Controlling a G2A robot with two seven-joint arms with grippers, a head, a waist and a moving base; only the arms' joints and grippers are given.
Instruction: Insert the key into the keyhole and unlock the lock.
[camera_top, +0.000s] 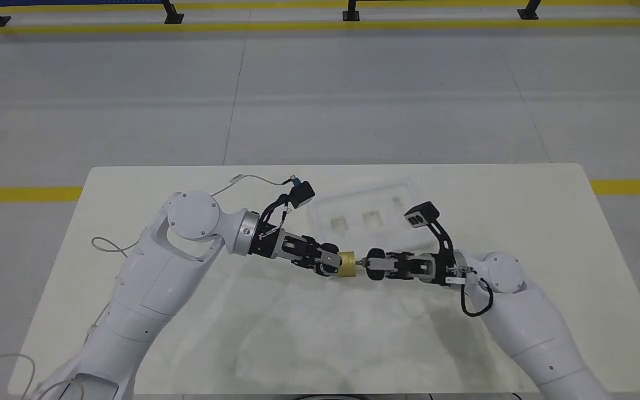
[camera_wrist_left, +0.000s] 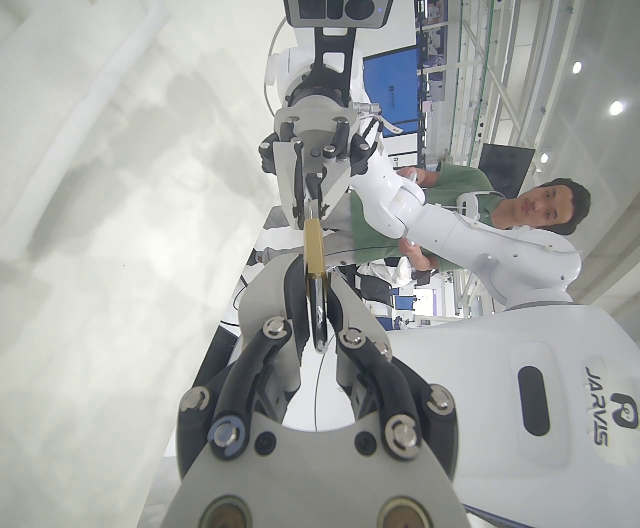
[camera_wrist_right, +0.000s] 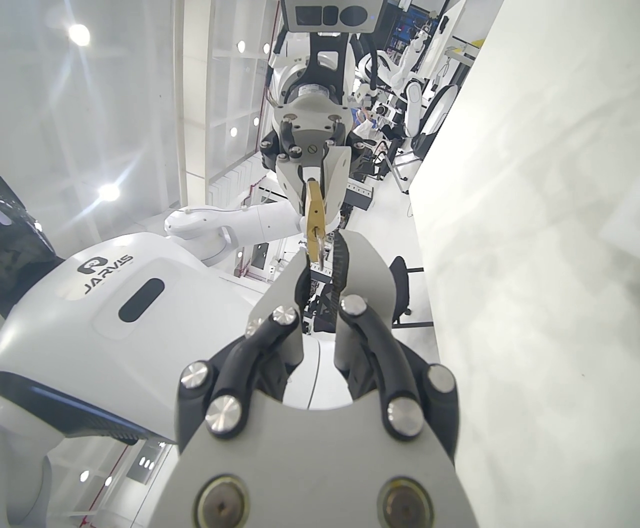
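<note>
Aloft over a white rectangular table (camera_top: 520, 200), near a pale moulded tray (camera_top: 372, 205). Clamped in the left gripper (camera_wrist_left: 316, 287) by its steel shackle (camera_wrist_left: 318, 320): small brass padlock (camera_wrist_left: 313, 247). Pinched narrowly in the right gripper (camera_wrist_right: 324, 260): flat brass key (camera_wrist_right: 313, 249), tip at the keyhole (camera_wrist_right: 315, 231).

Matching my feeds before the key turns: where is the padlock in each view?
Top view: padlock above the white table, between left gripper and right gripper.
Left wrist view: padlock, shackle clamped in the left gripper.
Right wrist view: padlock just past the key in the right gripper.
Shared landmark: the white table.
</note>
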